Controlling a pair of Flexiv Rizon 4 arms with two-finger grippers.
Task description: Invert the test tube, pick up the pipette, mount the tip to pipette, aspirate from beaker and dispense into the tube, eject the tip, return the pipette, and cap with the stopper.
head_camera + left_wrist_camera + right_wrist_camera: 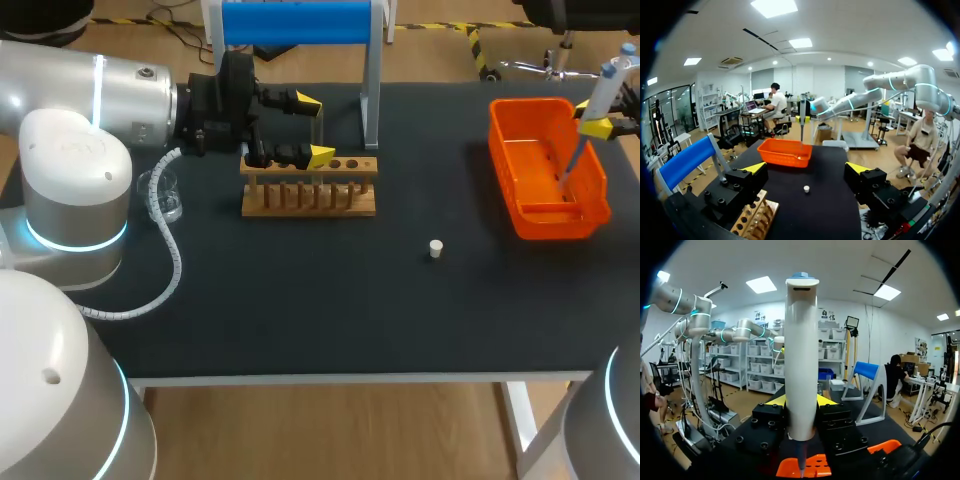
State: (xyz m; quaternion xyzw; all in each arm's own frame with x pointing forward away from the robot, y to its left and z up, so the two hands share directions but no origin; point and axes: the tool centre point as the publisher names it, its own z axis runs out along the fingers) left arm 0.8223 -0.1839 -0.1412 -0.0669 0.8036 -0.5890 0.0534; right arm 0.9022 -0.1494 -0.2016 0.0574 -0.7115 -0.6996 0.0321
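My right gripper [603,115] is shut on the white pipette [598,100] and holds it tilted over the orange bin [600,190], its thin end pointing down into the bin. In the right wrist view the pipette [801,355] stands upright between the fingers of that gripper [801,402]. My left gripper [312,127] stands open and level just above the wooden tube rack [310,195]. A faint clear tube [320,128] seems to stand between its tips. The left wrist view shows this gripper [806,169] wide open, the rack [756,222] under one finger. The white stopper [436,248] lies alone on the mat.
A clear beaker [165,195] stands left of the rack, beside my left arm's base. A blue-and-white stand [300,25] rises behind the rack. The black mat [330,310] reaches to the table's front edge. From the left wrist, the stopper [806,188] and bin [785,151] lie ahead.
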